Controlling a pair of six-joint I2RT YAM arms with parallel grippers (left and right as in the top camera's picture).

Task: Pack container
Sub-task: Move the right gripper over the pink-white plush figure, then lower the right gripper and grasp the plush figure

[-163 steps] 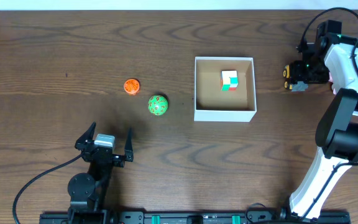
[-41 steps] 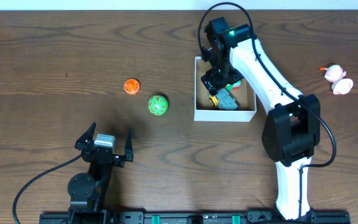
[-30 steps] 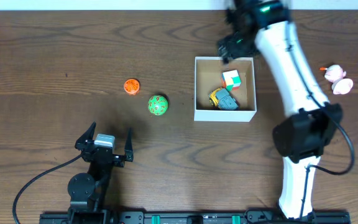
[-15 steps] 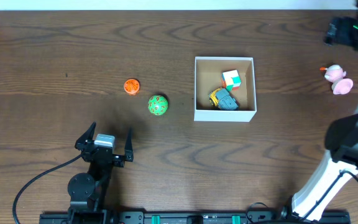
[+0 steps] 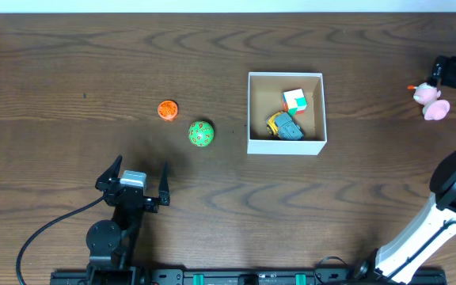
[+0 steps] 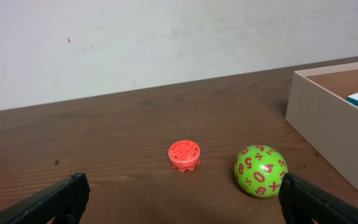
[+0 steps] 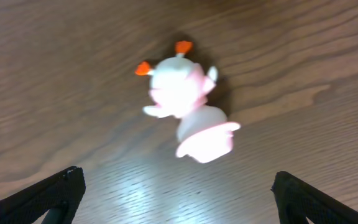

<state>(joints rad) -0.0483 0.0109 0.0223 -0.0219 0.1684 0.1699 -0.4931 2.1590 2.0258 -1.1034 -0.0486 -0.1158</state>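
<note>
Container (image 5: 286,147) sits mid-tabletop (image 5: 70,47), white walls around a brown floor, with 2 things inside it: a coloured cube (image 5: 294,100) and a yellow-and-grey toy car (image 5: 285,127) just beside it. 3 toys lie outside.

The 1 that matters to me now is the pink toy (image 7: 188,106), out at the far right edge, well apart from the container. My right fingers (image 7: 55,193) are spread wide and hold nothing. In the right wrist view the toy lies straight ahead of them, roughly centred in the gap but beyond the tips, not yet between them. Its long axis runs from the white head with 2 orange bits down to the pink lobe, a little tilted, so it points nearly along my reach. I judge that closing would pinch it across its narrow width, once I move forward and down over it.

My left fingers (image 6: 55,199) are also wide open and empty, low on the near left. The green ball (image 6: 260,170) and orange disc (image 6: 184,154) lie ahead of them, far nearer that arm than mine.
</note>
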